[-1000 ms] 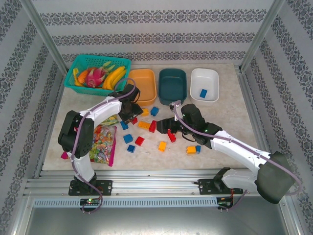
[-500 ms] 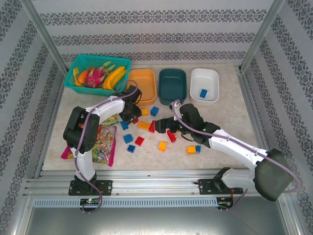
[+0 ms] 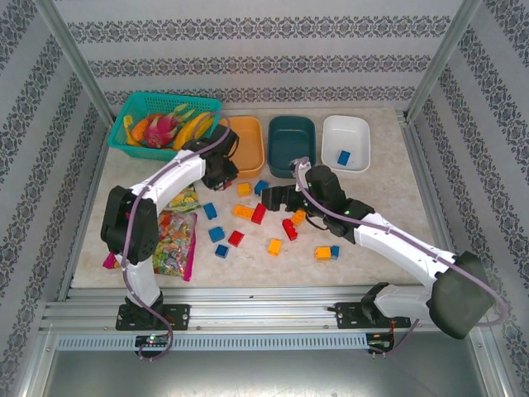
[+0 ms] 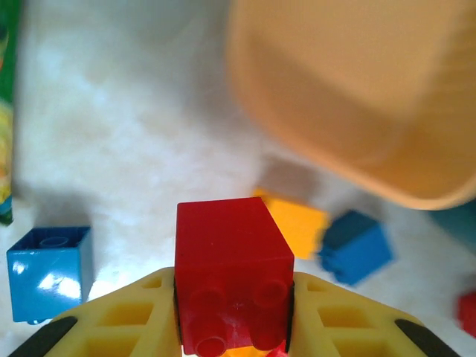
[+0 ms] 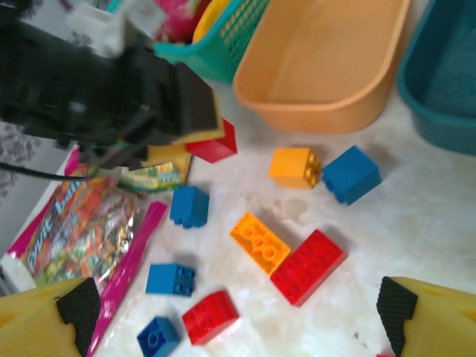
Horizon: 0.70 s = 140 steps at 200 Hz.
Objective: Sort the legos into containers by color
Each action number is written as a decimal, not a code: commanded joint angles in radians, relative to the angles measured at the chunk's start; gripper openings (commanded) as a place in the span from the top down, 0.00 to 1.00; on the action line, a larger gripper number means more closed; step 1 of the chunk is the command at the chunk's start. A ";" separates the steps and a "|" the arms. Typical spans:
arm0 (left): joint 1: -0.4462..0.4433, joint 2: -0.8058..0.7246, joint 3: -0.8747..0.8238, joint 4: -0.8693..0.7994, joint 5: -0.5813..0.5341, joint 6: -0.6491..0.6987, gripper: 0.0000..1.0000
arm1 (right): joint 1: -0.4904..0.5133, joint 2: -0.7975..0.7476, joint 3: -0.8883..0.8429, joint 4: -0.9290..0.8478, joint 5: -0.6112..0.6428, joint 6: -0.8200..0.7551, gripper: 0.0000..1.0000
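Observation:
My left gripper is shut on a red lego, lifted just in front of the orange container. In the right wrist view that red lego sticks out from under the left gripper. The teal container holds nothing, and the white container holds one blue lego. My right gripper is open above the scattered legos: a long red one, a long orange one, a small red one and several blue ones.
The teal lattice basket with fruit stands at the back left. A colourful candy bag lies left of the bricks. More legos lie near the front, among them an orange and blue pair.
The left gripper has closed on the red lego and lifted it near the orange container. The right gripper has shifted slightly toward the back.

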 commanded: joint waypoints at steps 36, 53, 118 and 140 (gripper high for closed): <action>0.040 0.185 0.363 -0.069 0.011 0.203 0.69 | -0.086 0.085 0.160 0.024 0.047 0.113 0.03; 0.054 0.291 0.492 -0.077 0.031 0.244 0.70 | -0.112 0.124 0.192 0.046 0.028 0.136 0.02; 0.110 0.555 0.747 -0.084 0.100 0.264 0.71 | -0.184 0.291 0.302 0.192 0.000 0.229 0.02; 0.120 0.592 0.750 -0.064 0.138 0.250 0.71 | -0.196 0.328 0.330 0.187 -0.001 0.254 0.03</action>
